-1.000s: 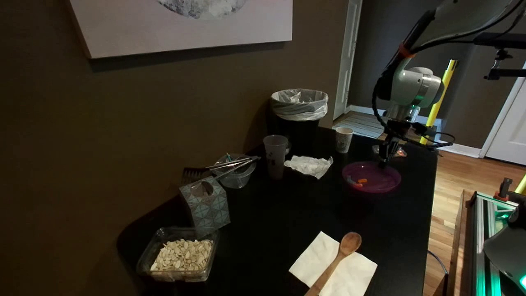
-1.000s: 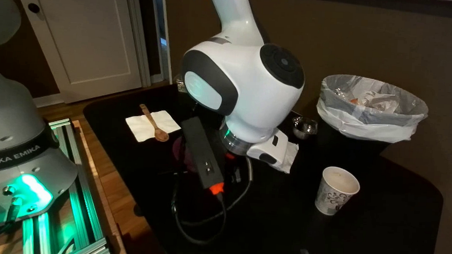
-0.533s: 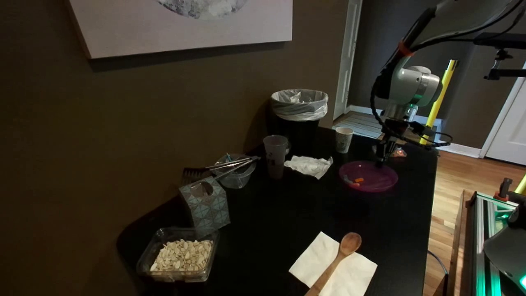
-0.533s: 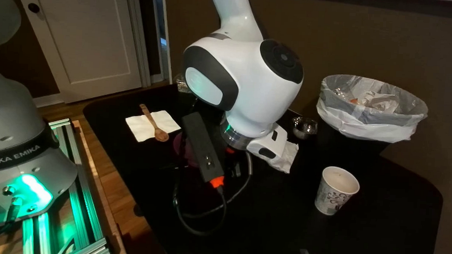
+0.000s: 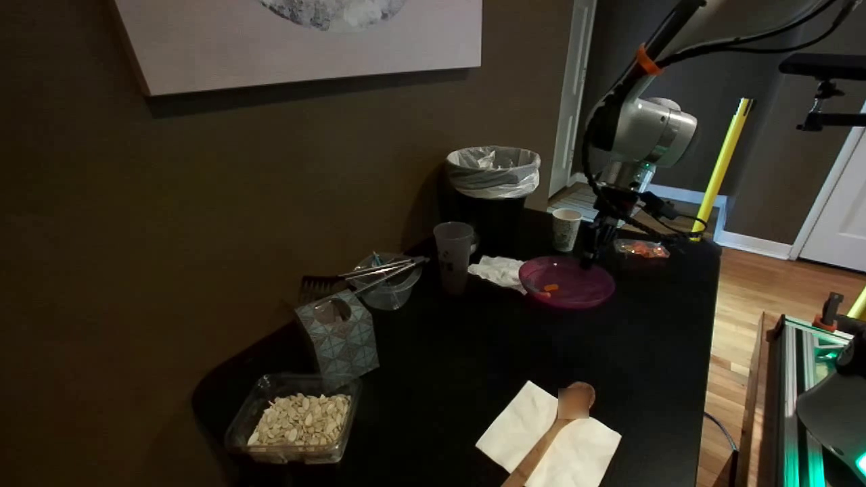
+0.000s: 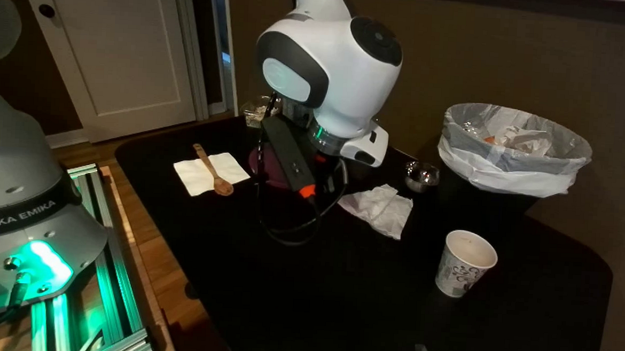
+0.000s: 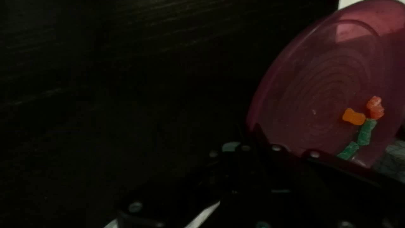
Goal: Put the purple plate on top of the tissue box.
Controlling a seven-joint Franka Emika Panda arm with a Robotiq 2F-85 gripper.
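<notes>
Over the black table (image 5: 433, 365), the pincer (image 5: 588, 261) grips a round, shallow, translucent purple plate (image 5: 574, 287) by its rim.

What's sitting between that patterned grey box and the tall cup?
In an exterior view, a round clear container sits between the tissue box and the tall cup, with long utensil handles crossing over it.
</notes>
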